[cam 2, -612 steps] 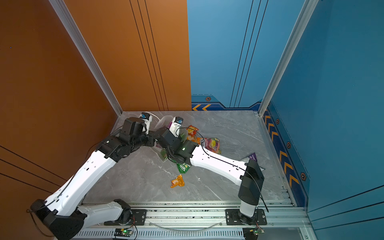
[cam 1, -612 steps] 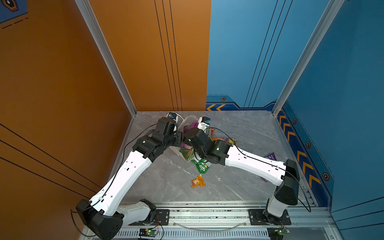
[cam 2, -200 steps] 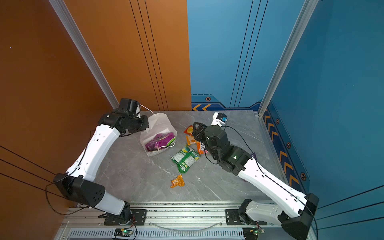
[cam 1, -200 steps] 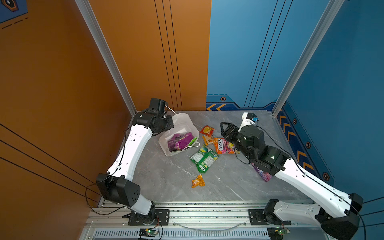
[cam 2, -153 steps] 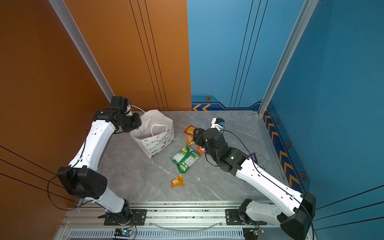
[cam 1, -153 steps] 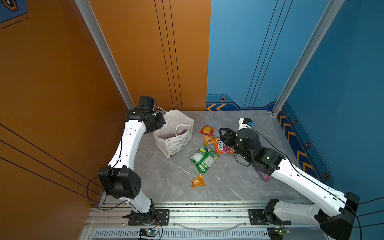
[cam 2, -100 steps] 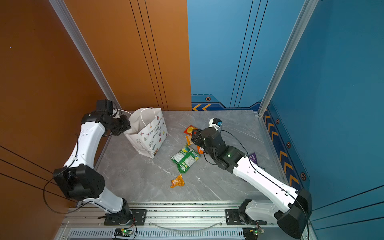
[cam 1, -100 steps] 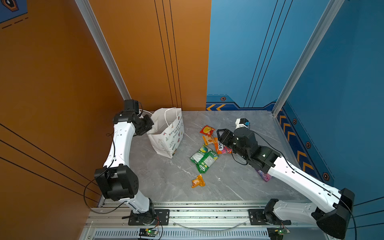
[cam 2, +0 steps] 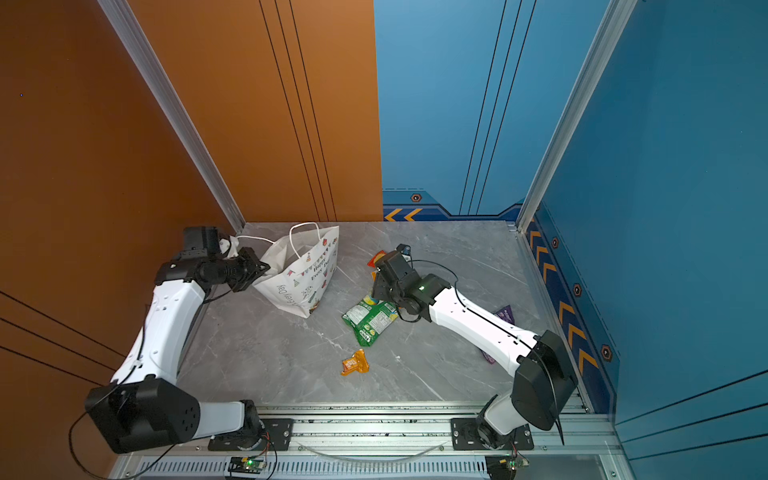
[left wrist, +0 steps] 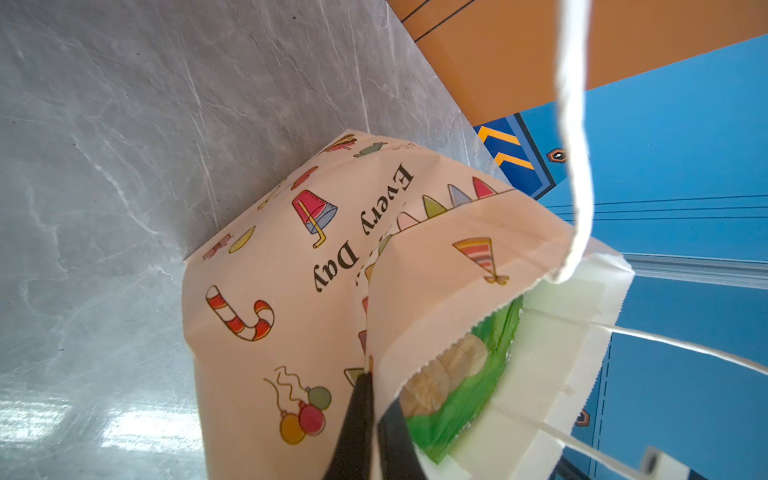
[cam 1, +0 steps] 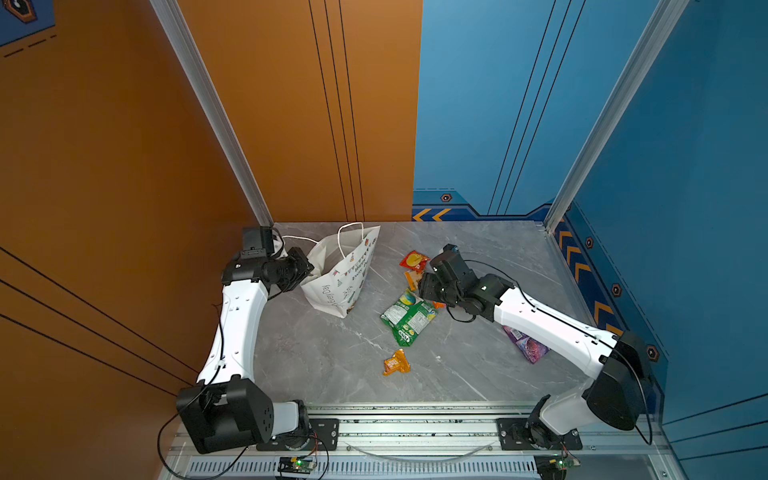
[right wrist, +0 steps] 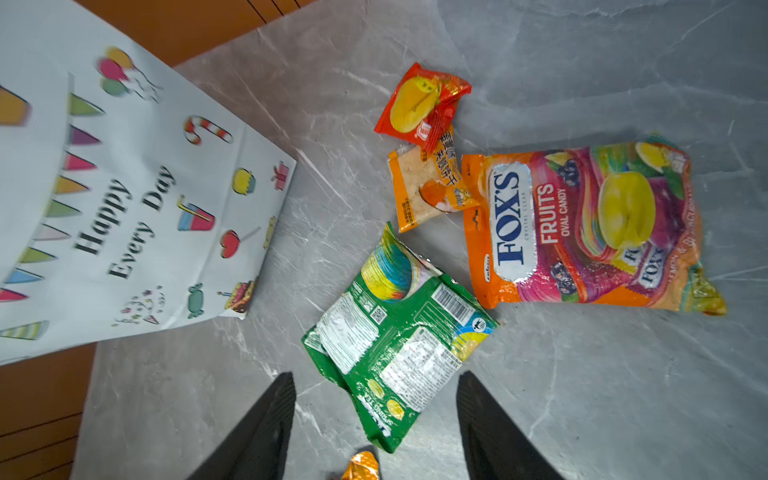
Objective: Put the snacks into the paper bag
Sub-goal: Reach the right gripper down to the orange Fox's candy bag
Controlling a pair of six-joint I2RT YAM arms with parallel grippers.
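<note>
So your left gripper (left wrist: 376,390), clamped on its rim, now has the paper bag (cam 1: 345,282) standing upright at the back left instead of tipped over, green chips bag (left wrist: 457,382) inside. Your right gripper (right wrist: 376,376) hangs open over the green-white packet (right wrist: 395,345), so that's probably next.

Booth w/ orange wall panels (cam 1: 124,166) on the left & back-left and blue wall panels (cam 1: 685,145) on the back-right & right, both scored w/ thin dark lines; silver aluminium posts (cam 1: 216,124) run up the two back corners. Grey marble-look surface (cam 1: 332,361) w/ pale veins, glossy, w/ a soft white light patch (left wrist: 37,419) on it in the left wrist view. Navy skirting w/ orange chevrons (cam 1: 432,215) along the foot of the blue walls, slotted aluminium rail (cam 1: 415,432) across the near edge.
</note>
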